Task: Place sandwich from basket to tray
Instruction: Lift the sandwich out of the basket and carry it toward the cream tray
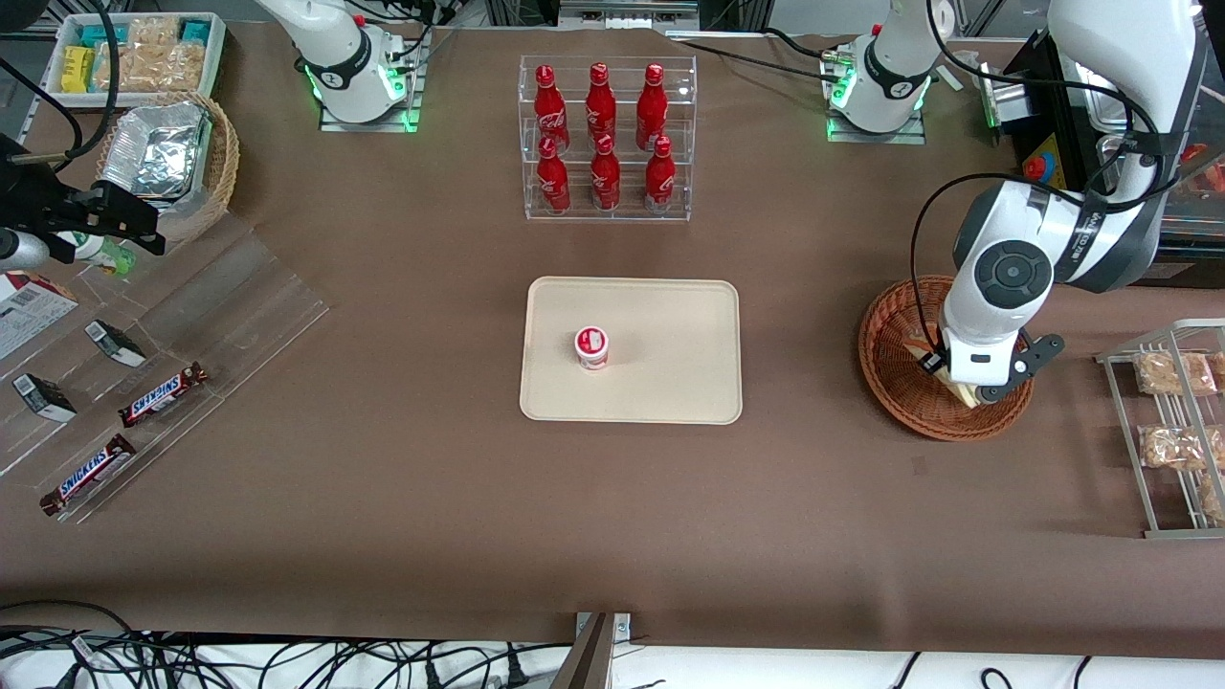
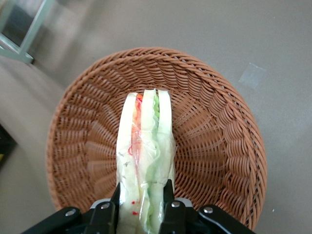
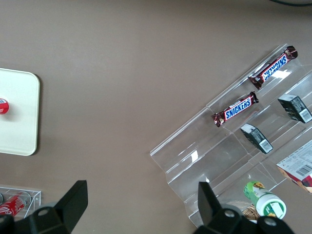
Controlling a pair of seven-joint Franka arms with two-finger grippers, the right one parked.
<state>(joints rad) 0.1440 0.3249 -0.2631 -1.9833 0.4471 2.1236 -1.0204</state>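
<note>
The sandwich (image 2: 146, 146), a film-wrapped wedge of white bread with green and red layers, stands on edge over the bowl of the reddish-brown basket (image 2: 209, 146). My left gripper (image 2: 142, 204) is shut on it, one finger (image 2: 115, 200) pressed against each bread face. From the front, the gripper (image 1: 957, 378) is above the basket (image 1: 890, 383), and only a pale corner of the sandwich (image 1: 960, 392) shows under the hand. Whether the sandwich still touches the wicker I cannot tell. The cream tray (image 1: 670, 364) lies mid-table, toward the parked arm's end from the basket.
A small red-and-white cup (image 1: 591, 346) stands on the tray. A clear rack of red bottles (image 1: 605, 139) is farther from the camera than the tray. A wire rack of bagged snacks (image 1: 1172, 426) stands beside the basket. Snickers bars (image 1: 163, 394) lie on an acrylic stand at the parked arm's end.
</note>
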